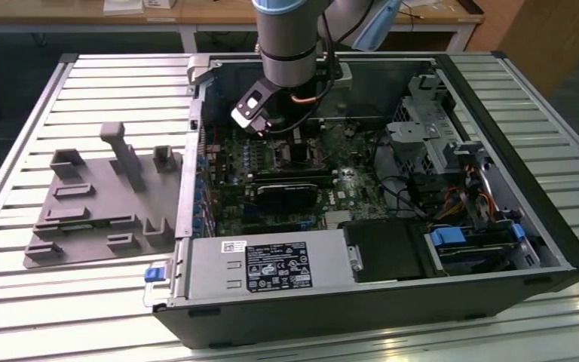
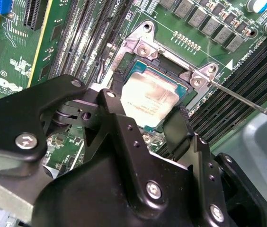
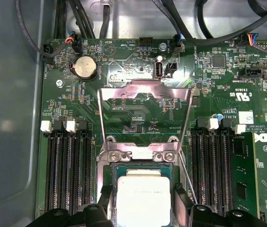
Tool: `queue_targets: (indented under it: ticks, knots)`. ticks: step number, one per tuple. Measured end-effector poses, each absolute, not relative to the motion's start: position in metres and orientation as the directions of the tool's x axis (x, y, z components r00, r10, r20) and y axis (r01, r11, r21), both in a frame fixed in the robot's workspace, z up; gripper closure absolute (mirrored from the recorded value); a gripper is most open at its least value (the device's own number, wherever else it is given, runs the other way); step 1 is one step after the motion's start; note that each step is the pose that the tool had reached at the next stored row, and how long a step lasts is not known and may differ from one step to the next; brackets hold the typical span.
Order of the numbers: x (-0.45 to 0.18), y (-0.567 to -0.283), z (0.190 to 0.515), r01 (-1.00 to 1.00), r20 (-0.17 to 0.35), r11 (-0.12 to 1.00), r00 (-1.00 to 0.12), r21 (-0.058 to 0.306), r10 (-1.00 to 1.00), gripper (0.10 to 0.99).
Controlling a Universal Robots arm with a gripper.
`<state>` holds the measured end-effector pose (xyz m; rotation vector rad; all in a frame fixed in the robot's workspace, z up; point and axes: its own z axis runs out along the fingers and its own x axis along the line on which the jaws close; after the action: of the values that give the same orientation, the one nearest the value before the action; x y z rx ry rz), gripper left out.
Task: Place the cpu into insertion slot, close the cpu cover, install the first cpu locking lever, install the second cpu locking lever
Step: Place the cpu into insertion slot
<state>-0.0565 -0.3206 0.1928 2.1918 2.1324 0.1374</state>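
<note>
A slatted metal table (image 1: 58, 98) fills the exterior view, with pale wooden benches (image 1: 68, 11) behind it. On the table an open computer case (image 1: 561, 219) lies on its side. Beside it, on the exterior view's left, lies a grey moulded fixture tray (image 1: 88, 211). The arm (image 1: 287, 45) comes down from above into the far half of the case, and the gripper (image 1: 292, 127) hangs low over the green motherboard (image 3: 133, 118). In both wrist views the gripper straddles the cpu (image 3: 143, 191). Its pale metal top faces up, and it lies flat and square inside the insertion slot (image 3: 109, 177). The black gripper body hides the chip's near edges, but the gripper is open, not clamped on the chip. The cpu cover (image 3: 143, 91) is raised open. It is hinged at the two-screw bracket (image 3: 143, 155) just beyond the slot, and the board shows through its square window. A thin wire locking lever (image 2: 247, 101) runs out from the bracket's corner, slanting away over the memory slots (image 3: 69, 175). Those slots flank the socket on both sides. A coin cell battery (image 3: 84, 67) sits on the board well beyond the cover. Near the case's front edge in the exterior view is the labelled power supply (image 1: 259, 268).
</note>
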Motion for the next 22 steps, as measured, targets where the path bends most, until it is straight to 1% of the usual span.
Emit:
queue_targets:
  ticks: [10, 17, 19, 22]
  knots:
    - [-0.056, -0.321, 0.206, 0.992, 0.008, -0.028, 0.027, 0.120, 1.000, 0.475]
    - [-0.056, -0.321, 0.207, 0.992, 0.008, -0.028, 0.027, 0.120, 1.000, 0.475]
    - [-0.056, -0.321, 0.207, 0.992, 0.008, -0.028, 0.027, 0.120, 1.000, 0.490]
    - [-0.056, -0.321, 0.207, 0.992, 0.008, -0.028, 0.027, 0.120, 1.000, 0.671]
